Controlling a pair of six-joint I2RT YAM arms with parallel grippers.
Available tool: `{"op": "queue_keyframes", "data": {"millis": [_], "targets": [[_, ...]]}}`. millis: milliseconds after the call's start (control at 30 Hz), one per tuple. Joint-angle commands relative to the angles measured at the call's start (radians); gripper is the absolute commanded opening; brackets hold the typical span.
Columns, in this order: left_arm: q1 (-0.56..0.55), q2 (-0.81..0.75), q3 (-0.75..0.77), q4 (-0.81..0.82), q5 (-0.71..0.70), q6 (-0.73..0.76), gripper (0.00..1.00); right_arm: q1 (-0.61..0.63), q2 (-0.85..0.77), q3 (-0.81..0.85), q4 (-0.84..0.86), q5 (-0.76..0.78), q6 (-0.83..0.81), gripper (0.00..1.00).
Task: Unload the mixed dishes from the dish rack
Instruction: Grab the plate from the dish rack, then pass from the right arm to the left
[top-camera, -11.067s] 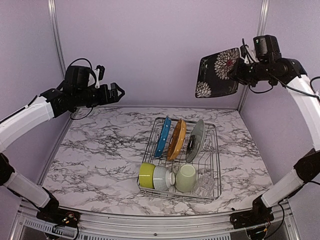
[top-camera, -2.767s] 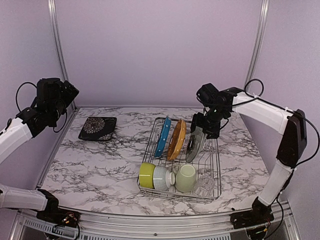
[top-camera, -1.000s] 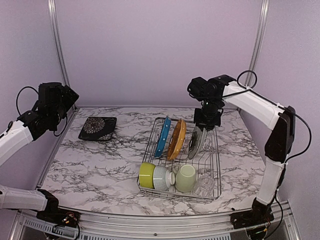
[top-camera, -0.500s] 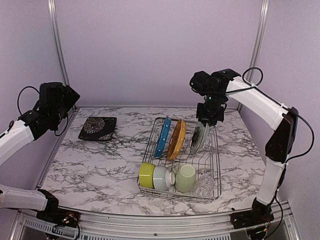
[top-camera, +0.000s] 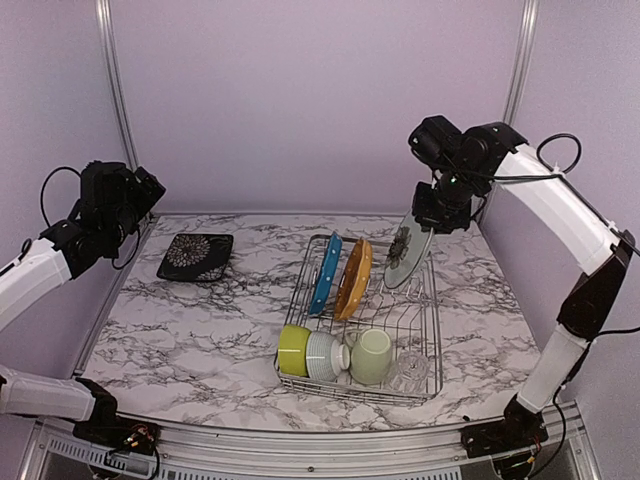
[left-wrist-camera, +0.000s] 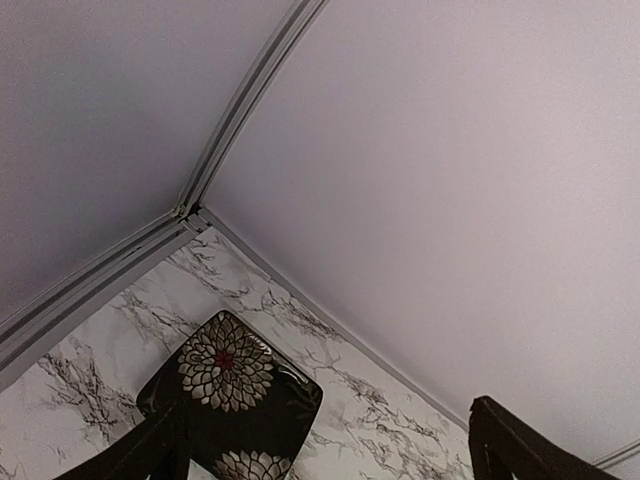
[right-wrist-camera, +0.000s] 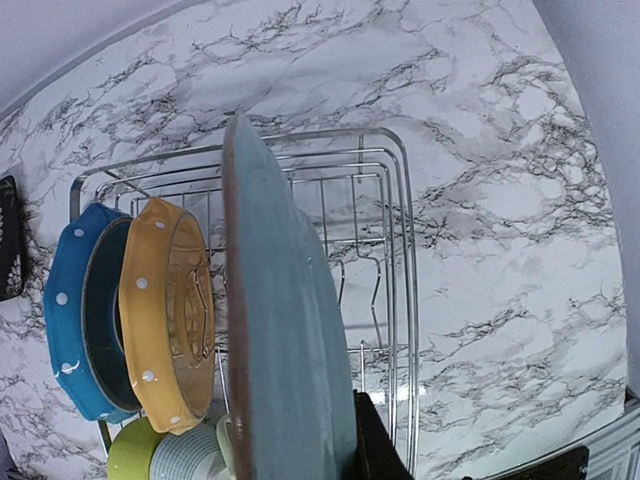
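1. The right gripper (top-camera: 433, 220) is clamped on the upper rim of the pale grey-green plate (top-camera: 407, 256). It holds the plate tilted in the air over the far right part of the dish rack (top-camera: 437, 310).
2. In the right wrist view the same plate is nearly edge-on, with the rack's wire grid below it.
3. The blue dotted plate (top-camera: 325, 272) and the orange plate (top-camera: 353, 278) stand on edge side by side in the far left part of the rack.
4. Along the rack's near side, from left to right, sit the lime-green bowl (top-camera: 293, 350), the white ribbed bowl (top-camera: 322, 356), the pale green mug (top-camera: 371, 356) and the small clear glass (top-camera: 409, 370).
5. The black flowered plate (top-camera: 196, 256) lies flat on the marble bench (top-camera: 200, 340) at far left, well apart from the rack.
6. The left gripper (left-wrist-camera: 325, 425) is raised near the far left corner with its fingers spread wide, holding nothing.
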Motion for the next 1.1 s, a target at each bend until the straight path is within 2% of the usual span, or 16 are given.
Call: {"op": "queue_keyframes", "data": {"millis": [0,167,267,500,700,900,1067], "targets": [[0.001,0.017,0.005,0.044,0.044,0.049,0.99,-0.02,-0.086,0.017,0.031,0.06,-0.009,0.0],[0.0,0.046,0.05,0.052,0.122,0.103,0.99,-0.051,-0.12,0.036,0.058,0.084,-0.089,0.0],[0.001,0.069,0.084,0.08,0.239,0.168,0.99,-0.067,-0.142,0.061,0.119,0.071,-0.159,0.0],[0.001,0.144,0.188,0.146,0.61,0.275,0.99,-0.097,-0.255,-0.014,0.456,-0.157,-0.355,0.0],[-0.004,0.208,0.263,0.228,0.928,0.272,0.99,-0.106,-0.228,-0.015,0.604,-0.398,-0.424,0.0],[-0.057,0.287,0.372,0.163,1.104,0.301,0.99,-0.106,-0.215,-0.06,0.78,-0.594,-0.41,0.0],[-0.129,0.355,0.434,0.067,1.168,0.341,0.94,-0.103,-0.186,-0.095,0.897,-0.754,-0.397,0.0]]}}
